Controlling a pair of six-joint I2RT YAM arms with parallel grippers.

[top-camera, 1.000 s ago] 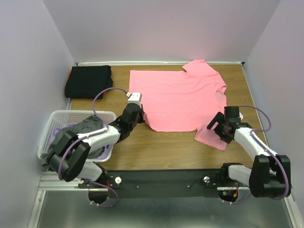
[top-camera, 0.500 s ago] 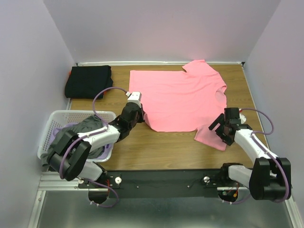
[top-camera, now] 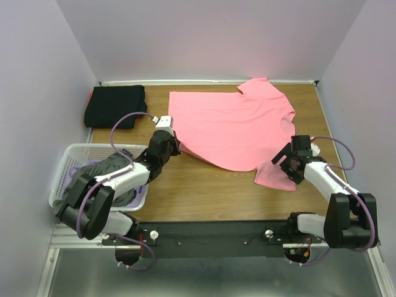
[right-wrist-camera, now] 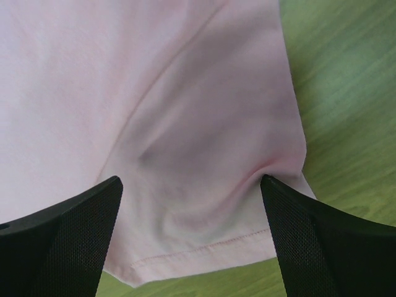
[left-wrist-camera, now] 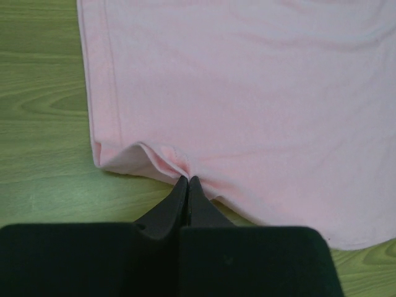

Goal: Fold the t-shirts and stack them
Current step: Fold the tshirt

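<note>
Nearest me, at about eight o'clock, the white basket (top-camera: 102,148) holds a grey shirt (top-camera: 114,168) that has not been folded yet. My left claw (left-wrist-camera: 187,181) is pressed together on the pink shirt (top-camera: 229,120), pinching a small ridge of cloth at its near-left corner, close to the hem. My right claw (right-wrist-camera: 190,185) is spread wide. It has one finger on either side of the near sleeve (top-camera: 275,176) at about four o'clock and is gripping nothing. I cannot tell whether its fingers touch the cloth.

Past both claws, the pink shirt lies open and mostly flat across the middle of the tabletop (top-camera: 210,189). Its hem is toward nine o'clock and its collar toward three.

I judge this to be the setting-up of the first fold, with one corner held and the sleeve side not yet taken. Next, my right claw should close on the sleeve. Then both claws should lift evenly and carry the near edge toward twelve o'clock, so the crease runs straight.

Farthest off, at ten o'clock, a black shirt (top-camera: 116,105) lies folded. I take that to be the place for the stack.
</note>
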